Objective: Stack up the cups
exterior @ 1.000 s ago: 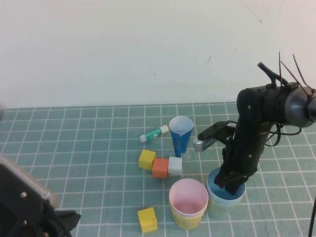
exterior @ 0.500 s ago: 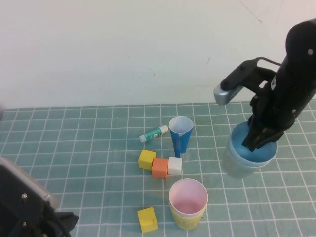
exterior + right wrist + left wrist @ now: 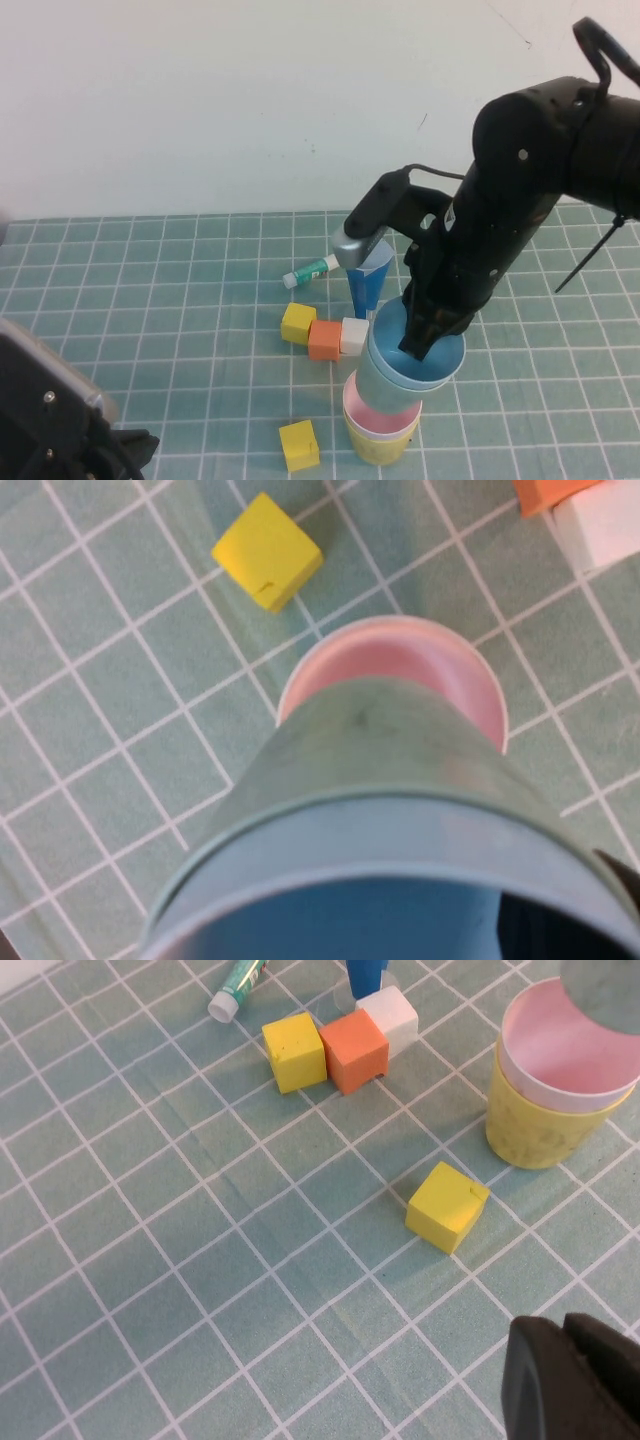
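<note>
A light blue cup (image 3: pixel 392 338) sits nested inside a pale green cup (image 3: pixel 383 382). My right gripper (image 3: pixel 425 340) is shut on their rims, one finger inside the blue cup and one outside the green. This pair hangs tilted just above a pale pink cup (image 3: pixel 372 415) that is nested in a yellow cup (image 3: pixel 380 450). In the right wrist view the green cup (image 3: pixel 370 750) covers much of the pink cup (image 3: pixel 400 655). My left gripper (image 3: pixel 575 1380) is shut and holds nothing, raised at the near left, away from the pink cup (image 3: pixel 560 1050).
A narrow dark blue cone cup (image 3: pixel 368 285) stands behind the stack, with a white and green tube (image 3: pixel 312 270) lying left of it. Yellow (image 3: pixel 298 322), orange (image 3: pixel 324 339) and white (image 3: pixel 354 336) cubes sit in a row. Another yellow cube (image 3: pixel 299 445) lies near the front.
My right gripper lifted the blue and green cups off the table at the right, swung them up and back, then carried them left over the pink cup. The left arm stayed still.
</note>
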Available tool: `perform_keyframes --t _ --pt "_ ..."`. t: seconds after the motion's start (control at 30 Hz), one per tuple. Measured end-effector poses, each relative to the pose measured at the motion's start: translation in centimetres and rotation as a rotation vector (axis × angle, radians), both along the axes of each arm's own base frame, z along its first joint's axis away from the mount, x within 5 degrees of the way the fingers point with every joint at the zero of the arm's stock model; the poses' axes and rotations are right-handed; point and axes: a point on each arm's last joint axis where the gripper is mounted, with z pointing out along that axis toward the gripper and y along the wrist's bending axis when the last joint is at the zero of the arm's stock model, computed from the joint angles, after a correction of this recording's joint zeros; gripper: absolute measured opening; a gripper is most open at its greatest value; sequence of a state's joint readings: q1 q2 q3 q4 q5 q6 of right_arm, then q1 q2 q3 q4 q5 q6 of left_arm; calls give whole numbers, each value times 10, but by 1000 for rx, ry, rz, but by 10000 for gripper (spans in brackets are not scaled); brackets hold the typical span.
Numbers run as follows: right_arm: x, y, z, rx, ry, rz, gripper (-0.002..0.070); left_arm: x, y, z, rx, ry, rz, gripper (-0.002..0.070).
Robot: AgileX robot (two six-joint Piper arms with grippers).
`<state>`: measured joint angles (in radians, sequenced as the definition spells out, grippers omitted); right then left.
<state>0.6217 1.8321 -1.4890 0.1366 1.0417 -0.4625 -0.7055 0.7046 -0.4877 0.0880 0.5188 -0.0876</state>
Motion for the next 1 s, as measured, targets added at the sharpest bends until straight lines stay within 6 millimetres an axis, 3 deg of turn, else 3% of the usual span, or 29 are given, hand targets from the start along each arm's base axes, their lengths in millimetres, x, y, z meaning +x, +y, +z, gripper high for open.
perform_keyframes --t 0.2,0.4,0.53,0.63,0.73,0.87,1.0 --pt "8 7 -15 11 -5 2 63 0 0 0 -1 1 1 -2" --pt "11 9 -25 -2 15 7 203 0 0 0 -1 1 1 -2" --pt "9 8 -25 -12 35 0 229 0 0 0 6 -3 0 -2" --pt "4 4 -7 11 5 0 217 0 1 0 5 3 5 -2" --pt "-11 -6 23 84 -74 -9 151 -2 2 1 -18 6 21 -2" --pt "-45 -28 61 240 -234 -25 39 -9 9 9 -76 -32 35 -2" --pt "-87 -59 81 368 -408 -41 6 -21 19 20 -150 -96 43 -2"
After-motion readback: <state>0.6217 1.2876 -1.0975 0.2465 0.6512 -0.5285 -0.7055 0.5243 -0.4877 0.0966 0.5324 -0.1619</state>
